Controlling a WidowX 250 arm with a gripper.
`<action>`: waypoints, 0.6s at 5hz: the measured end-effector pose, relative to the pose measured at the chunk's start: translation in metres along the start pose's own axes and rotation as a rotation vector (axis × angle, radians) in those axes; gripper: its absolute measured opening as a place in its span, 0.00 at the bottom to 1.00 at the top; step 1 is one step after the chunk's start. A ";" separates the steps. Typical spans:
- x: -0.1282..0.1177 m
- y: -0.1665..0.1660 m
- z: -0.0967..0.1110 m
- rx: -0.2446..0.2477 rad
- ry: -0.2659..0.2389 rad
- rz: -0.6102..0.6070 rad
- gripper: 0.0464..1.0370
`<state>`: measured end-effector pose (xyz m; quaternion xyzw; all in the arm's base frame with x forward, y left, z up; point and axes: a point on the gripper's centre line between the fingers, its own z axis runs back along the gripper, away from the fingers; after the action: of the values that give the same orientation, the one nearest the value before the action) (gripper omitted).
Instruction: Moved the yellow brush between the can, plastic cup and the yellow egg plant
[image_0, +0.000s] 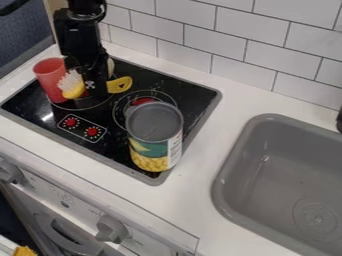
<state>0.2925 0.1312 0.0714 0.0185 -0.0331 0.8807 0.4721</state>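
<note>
The black gripper (97, 89) hangs over the back left of the stove, shut on the yellow brush (119, 85) around its middle. The brush's yellow end with white bristles sticks out to the left, and its handle with a hole to the right. Close beside the bristles stands the red plastic cup (49, 75), at the stove's left edge. The can (155, 137) stands upright toward the stove's front right corner, apart from the brush. I cannot make out a yellow eggplant on the stove; the gripper covers part of that area.
The black stove top (73, 142) has a raised grey rim and lies on a white counter (190, 200). A grey sink (267, 175) is set into the counter at the right. White wall tiles (214, 42) rise behind. A yellow object (25, 251) shows at the lower left corner.
</note>
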 end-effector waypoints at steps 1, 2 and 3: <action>0.017 -0.002 -0.001 0.004 -0.023 0.036 0.29; 0.023 -0.007 0.003 -0.011 -0.034 0.049 0.29; 0.017 -0.006 0.003 -0.012 -0.025 0.024 0.29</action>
<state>0.2879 0.1487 0.0757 0.0265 -0.0445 0.8858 0.4612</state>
